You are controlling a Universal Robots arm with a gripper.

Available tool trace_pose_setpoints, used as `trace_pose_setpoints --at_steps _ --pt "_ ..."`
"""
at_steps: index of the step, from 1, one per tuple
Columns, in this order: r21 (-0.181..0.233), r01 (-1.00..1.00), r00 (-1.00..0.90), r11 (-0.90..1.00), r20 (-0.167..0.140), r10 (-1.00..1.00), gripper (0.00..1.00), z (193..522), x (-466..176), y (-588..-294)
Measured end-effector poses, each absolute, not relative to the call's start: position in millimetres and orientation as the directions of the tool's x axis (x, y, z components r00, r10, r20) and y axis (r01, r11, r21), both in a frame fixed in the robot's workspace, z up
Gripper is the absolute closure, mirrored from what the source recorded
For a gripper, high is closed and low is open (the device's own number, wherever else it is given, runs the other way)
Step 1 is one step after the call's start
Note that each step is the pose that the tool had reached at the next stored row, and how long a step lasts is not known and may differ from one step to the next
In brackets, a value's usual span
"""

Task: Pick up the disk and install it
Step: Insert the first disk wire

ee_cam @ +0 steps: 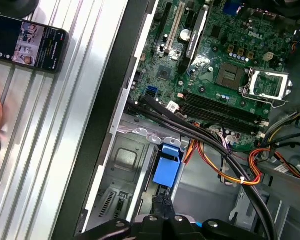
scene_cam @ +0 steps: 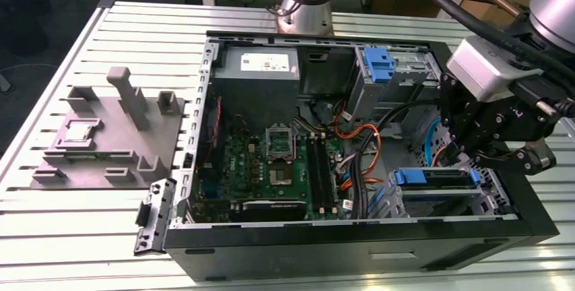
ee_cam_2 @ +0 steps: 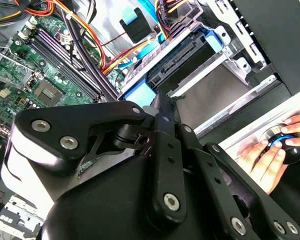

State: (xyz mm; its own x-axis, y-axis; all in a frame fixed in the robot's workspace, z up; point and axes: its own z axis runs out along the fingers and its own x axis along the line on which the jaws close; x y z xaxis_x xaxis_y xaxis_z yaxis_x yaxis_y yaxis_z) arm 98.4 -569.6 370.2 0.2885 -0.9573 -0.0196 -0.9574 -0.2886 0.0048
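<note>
Your hand [ee_cam_2: 158, 102] has its fingers pinched together on nothing; the disk [ee_cam_2: 185, 52] sits in the bay [ee_cam_2: 225, 82] just ahead of the fingertips. Expect it rigid, dense, shock-sensitive: take it by its 2 blue frame edges.

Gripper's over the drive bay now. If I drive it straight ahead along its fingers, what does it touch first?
Most likely the blue carrier tab on the disk, directly ahead of the gripper in both wrist views. The gap is hard to judge.
</note>
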Motion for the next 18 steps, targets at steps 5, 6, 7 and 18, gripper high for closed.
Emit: trace_pose_setpoints --at_steps 5,6,7,18 --pt "0.005 -0.951 0.308 -0.308 -0.020 -0.951 0.90 370.7 98.4 -569.6" --pt "0.005 -0.946 0.324 -0.324 -0.020 -0.946 0.90 370.6 98.4 -569.6" --pt "0.005 -0.940 0.341 -0.341 -0.019 -0.940 0.90 370.5 98.4 -569.5" --pt "-0.025 -0.921 0.389 -0.389 -0.007 -0.921 0.90 370.1 100.2 -569.6"
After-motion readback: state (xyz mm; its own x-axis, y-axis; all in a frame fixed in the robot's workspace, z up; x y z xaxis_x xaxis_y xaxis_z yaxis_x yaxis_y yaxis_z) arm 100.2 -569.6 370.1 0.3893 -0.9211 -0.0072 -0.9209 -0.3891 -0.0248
